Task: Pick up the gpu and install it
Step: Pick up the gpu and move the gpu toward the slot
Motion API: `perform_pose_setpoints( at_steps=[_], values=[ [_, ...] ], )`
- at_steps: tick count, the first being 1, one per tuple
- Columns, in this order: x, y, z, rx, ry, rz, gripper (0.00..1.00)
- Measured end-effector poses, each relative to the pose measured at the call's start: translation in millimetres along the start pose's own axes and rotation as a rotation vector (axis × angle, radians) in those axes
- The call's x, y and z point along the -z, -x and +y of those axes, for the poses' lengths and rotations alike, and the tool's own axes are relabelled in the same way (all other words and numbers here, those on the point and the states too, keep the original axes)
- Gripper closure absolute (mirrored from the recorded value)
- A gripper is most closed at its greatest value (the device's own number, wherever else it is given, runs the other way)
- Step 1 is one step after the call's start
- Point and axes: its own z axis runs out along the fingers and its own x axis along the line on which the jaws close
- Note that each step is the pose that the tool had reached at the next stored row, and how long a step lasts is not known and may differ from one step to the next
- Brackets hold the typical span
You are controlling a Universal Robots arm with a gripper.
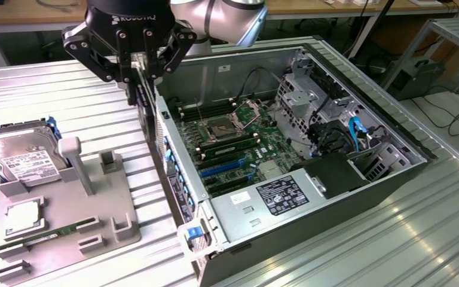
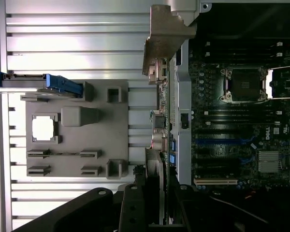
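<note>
The gpu (image 1: 143,95) is a thin dark card hanging edge-on from my gripper (image 1: 139,75), which is shut on its top edge. It hangs just above the open computer case's (image 1: 373,179) wall on the exterior view's left, partly outside the case. In the wrist view the gpu (image 2: 160,121) runs edge-on along that wall, with its pale metal bracket (image 2: 165,36) at the far end. My gripper (image 2: 154,181) clamps the card from both sides. The motherboard (image 1: 229,140) lies inside, with blue expansion slots (image 1: 223,170) (image 2: 222,142) showing.
A grey fixture tray (image 1: 94,215) stands on the ribbed metal table on the exterior view's left. It carries a silver hard drive (image 1: 22,158), a square chip (image 1: 24,215) and a green memory stick (image 1: 46,236). Cables and drive bays (image 1: 349,131) crowd the case's far side.
</note>
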Motion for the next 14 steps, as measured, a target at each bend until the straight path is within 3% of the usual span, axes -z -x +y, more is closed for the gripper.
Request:
perform_pose_setpoints(
  at_steps=[14],
  values=[
    [-0.1, 19.7, 0.1, 0.001, 0.0, 0.0, 0.73]
  ],
)
